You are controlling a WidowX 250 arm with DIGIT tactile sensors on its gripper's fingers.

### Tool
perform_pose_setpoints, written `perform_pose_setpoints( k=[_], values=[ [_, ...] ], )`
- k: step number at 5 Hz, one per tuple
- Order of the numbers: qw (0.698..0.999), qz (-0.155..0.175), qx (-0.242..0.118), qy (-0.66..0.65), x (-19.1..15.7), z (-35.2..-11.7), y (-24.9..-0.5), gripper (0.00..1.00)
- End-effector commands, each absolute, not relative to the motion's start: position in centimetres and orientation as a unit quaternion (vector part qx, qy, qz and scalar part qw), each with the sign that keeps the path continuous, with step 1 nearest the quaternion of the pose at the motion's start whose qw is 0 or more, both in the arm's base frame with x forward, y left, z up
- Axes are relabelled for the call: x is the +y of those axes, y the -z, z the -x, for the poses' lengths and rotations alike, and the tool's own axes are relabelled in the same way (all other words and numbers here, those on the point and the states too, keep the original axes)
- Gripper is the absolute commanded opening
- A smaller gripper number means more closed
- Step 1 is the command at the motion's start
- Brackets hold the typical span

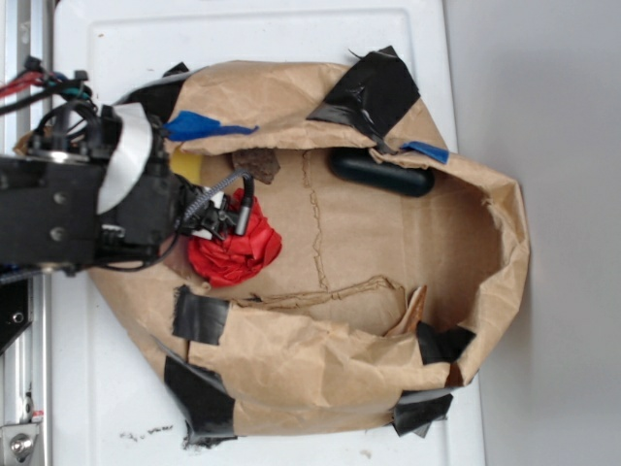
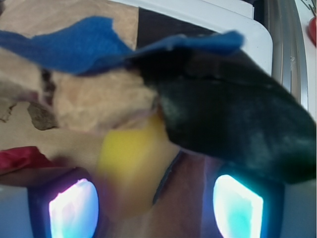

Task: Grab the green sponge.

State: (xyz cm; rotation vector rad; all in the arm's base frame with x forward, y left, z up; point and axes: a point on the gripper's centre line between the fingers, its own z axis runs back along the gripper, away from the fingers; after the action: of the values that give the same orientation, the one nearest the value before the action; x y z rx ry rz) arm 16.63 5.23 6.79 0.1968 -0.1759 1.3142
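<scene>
We see the jaws standing apart, the small yellow foam sponge with a dark green edge between them, blurred. Just beside lies the red wad of cloth; torn brown paper surrounds everything on the white tabletop.

Black tape flap overhanging green sponge

I count: 1 green sponge, 1 red cloth wad, 1 dark capsule obj, 1 paper bag, 2 blue tape strips, approx 6 black tape patches.
</scene>
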Motion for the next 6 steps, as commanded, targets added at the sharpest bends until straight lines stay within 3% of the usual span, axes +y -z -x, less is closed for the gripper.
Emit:
perform_pose_setpoints(
  k=[1, 4, 6],
  values=[
    [0.762, -0.088, -0.067, -0.637, 5.73, -16.49, -8.52, 1.0],
    [0.769, -0.067, -0.075, -0.632, 5.46, -15.69, -9.12, 1.0],
    [0.764, -0.076, -0.077, -0.636, 5.23, -16.05, -8.81, 1.0]
  ],
)
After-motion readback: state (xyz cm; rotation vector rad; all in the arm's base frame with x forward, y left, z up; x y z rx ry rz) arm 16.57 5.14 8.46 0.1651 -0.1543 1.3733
